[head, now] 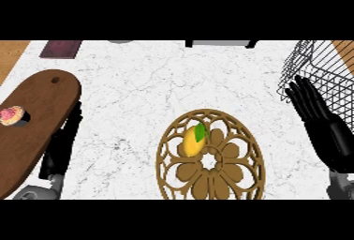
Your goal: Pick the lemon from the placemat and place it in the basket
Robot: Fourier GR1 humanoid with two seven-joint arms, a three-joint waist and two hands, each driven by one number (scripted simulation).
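1 lemon (192, 139), 1 placemat (210, 156), 1 wire basket (314, 75), 1 wooden board (34, 122) w/ 1 pink-frosted cupcake (11, 115) on it, all on the marble counter (131, 93).

Lemon lies on the round openwork placemat, upper-left part of it, green leaf at its top end; placemat sits at the counter's near edge, about mid-width. Basket is at the far right corner, black wire, partly cut off by the view's right edge. Board runs along the counter's left edge, cupcake near its left side.

Right hand (325, 124) is at the counter's right edge, well apart from the lemon & to its right, w/ bare marble between. Fingers straight, pointing toward the far edge, tips overlapping the basket's near wall; whether touching, can't tell. Hand holds nothing, fingers spread wide-ish & relaxed.

Left hand: partly seen. The black hand shows beside the board's right edge, grey arm below it.
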